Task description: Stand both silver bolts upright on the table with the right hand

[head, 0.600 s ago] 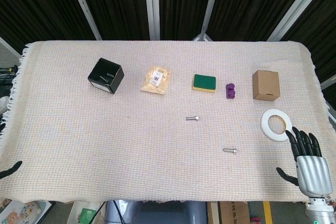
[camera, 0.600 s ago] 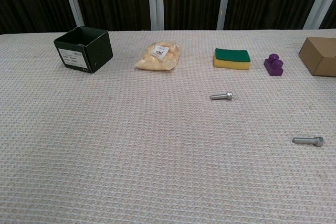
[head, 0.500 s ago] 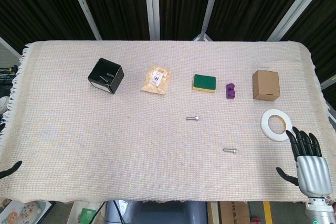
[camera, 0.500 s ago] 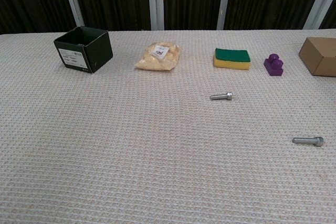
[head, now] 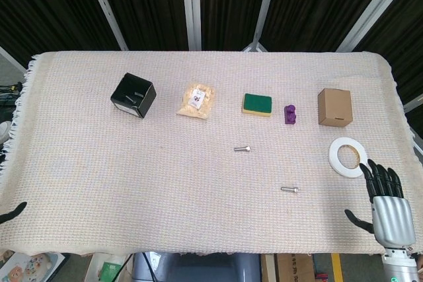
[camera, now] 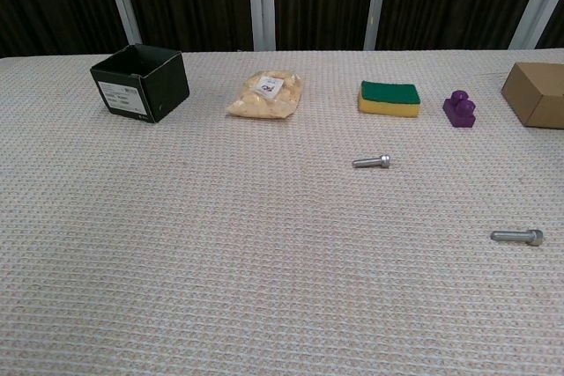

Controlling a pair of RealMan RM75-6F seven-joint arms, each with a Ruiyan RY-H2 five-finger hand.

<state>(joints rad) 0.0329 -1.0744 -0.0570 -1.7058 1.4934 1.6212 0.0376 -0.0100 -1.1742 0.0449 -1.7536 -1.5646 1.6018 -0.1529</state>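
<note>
Silver right hand [head: 386, 206] — fingers spread, empty.

Left hand [head: 12, 212]: only a dark fingertip is showing at the head view's left edge, the rest cut off; can't tell how the fingers are lying. It isn't showing in the chest view at all.

Right hand [head: 388, 204]: wrist is running off the head view's bottom edge; chest view isn't catching it either.

Cardboard box [camera: 537, 94], up and away from the right hand, is getting clipped by the chest view's right edge.

White tape ring [head: 347, 156], just ahead of the right hand's fingertips, is showing in head view only.

Black box [head: 133, 95], far across from the right hand: contents too dark and small to make out.

Snack bag [head: 197, 100] label: print too small to read.
</note>
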